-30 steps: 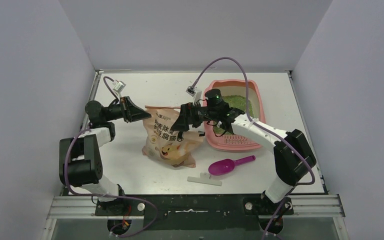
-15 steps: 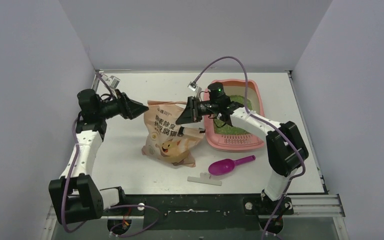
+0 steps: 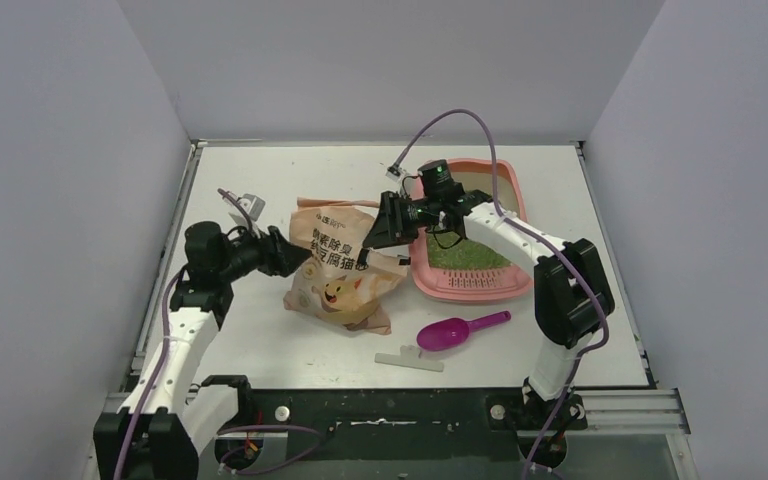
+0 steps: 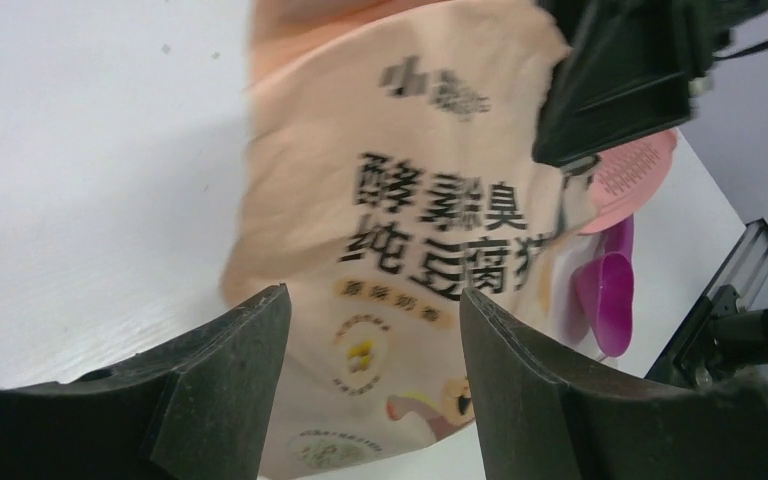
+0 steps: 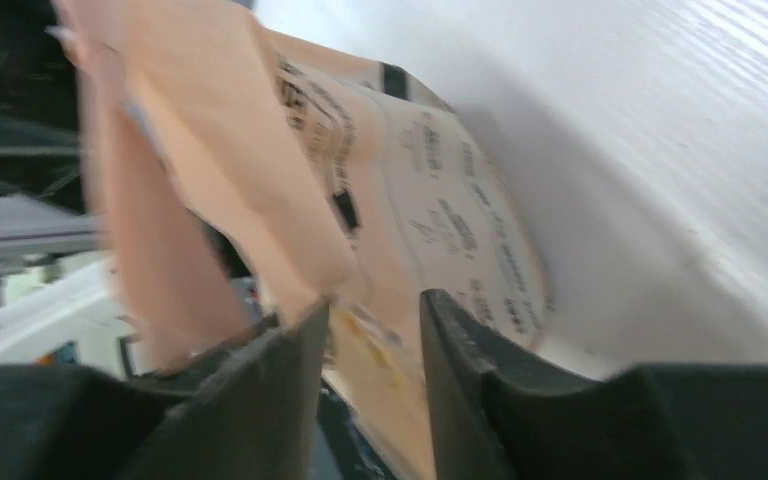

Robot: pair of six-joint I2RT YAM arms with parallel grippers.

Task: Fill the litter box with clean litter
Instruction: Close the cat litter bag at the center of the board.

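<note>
Litter [image 3: 460,255] is lying in the pink litter box [image 3: 465,290] beside the peach bag [image 3: 335,275], while we are holding our left hand [image 4: 372,300] wide at it and cannot tell whether our narrow right hand [image 5: 375,320] is gripping it.

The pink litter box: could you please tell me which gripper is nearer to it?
Right. The right gripper is at the right edge of the bag, just left of the litter box; the left gripper is at the bag's opposite, left side.
</note>
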